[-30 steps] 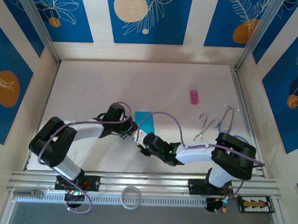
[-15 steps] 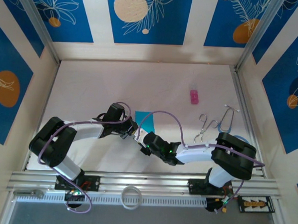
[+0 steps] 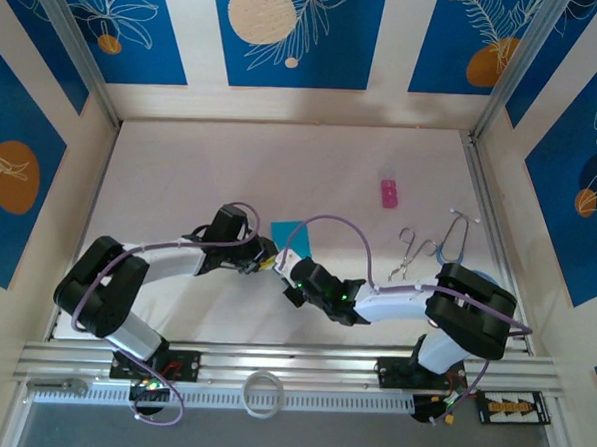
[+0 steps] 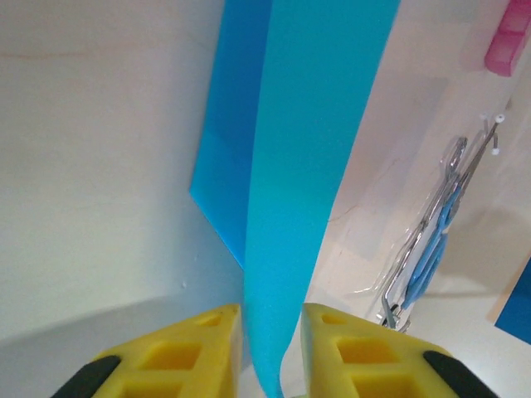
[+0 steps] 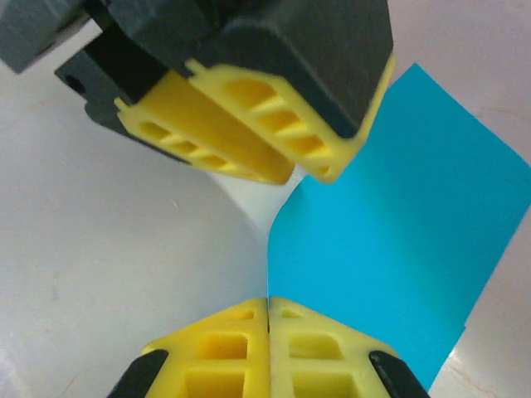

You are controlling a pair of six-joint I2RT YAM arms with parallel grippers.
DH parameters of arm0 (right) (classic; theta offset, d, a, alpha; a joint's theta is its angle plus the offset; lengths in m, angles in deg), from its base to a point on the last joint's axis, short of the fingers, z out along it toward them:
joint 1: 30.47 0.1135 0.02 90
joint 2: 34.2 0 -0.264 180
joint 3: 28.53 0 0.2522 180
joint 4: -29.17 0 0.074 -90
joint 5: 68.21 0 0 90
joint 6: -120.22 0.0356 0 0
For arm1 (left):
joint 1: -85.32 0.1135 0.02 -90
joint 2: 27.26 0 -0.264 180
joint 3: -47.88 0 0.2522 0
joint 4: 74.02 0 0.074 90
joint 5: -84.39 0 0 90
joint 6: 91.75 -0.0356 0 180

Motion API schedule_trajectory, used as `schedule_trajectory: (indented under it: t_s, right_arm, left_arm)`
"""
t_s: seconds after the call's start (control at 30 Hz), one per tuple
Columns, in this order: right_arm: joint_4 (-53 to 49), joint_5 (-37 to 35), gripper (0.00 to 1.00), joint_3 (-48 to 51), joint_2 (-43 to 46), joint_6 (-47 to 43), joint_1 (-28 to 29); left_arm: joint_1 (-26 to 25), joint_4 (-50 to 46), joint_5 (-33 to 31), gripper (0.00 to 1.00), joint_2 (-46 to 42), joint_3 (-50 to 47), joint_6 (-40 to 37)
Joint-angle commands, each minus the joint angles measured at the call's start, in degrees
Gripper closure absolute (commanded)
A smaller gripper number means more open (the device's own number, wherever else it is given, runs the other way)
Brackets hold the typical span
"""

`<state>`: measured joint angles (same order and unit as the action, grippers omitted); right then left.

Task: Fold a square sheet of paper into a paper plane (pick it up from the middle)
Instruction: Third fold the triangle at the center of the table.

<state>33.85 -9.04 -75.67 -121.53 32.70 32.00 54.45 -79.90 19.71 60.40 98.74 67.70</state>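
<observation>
Above table [image 3: 201, 178]: right claw [image 5: 268, 303] now pinching sheet [image 5: 398, 224]; left claw [image 4: 272, 319] newly released.

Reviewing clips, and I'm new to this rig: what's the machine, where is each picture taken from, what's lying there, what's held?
Two robot arms on a table, each ending in a two-finger gripper. One picture looks down from above; the others come from cameras on the wrists. The right gripper is shut on the square sheet of paper. The left gripper has its yellow fingers slightly apart, the sheet between them. A small pink object and metal scissor-like tools lie to the right.
</observation>
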Motion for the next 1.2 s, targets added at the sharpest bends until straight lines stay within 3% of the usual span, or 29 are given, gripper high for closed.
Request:
schedule_trajectory:
  t_s: [0.0, 0.2, 0.47, 0.67, 1.17]
  right_arm:
    - [-0.7, 7.6, 0.98, -0.4, 2.5, 3.8, -1.7]
    - [0.7, 24.2, 0.98, 0.1, 3.7, 11.0, -7.1]
    - [-3.9, 38.0, 0.98, -4.5, 0.1, 22.6, -13.9]
    - [-1.4, 40.5, 0.98, -3.4, -0.8, 24.7, -15.3]
    - [1.0, 43.6, 0.98, -2.3, -3.4, 27.5, -16.7]
  left_arm:
    - [2.8, -6.2, -1.9, 0.72, -3.5, 1.3, -4.7]
    - [6.2, -14.6, -0.7, 0.68, -4.3, 9.4, -15.0]
    - [6.2, -18.8, 9.7, 0.78, 9.7, 25.6, -26.3]
    - [5.5, -32.8, 11.9, 0.84, 21.8, 40.0, -38.1]
    - [4.2, -35.3, 7.6, 0.9, 30.7, 38.2, -40.9]
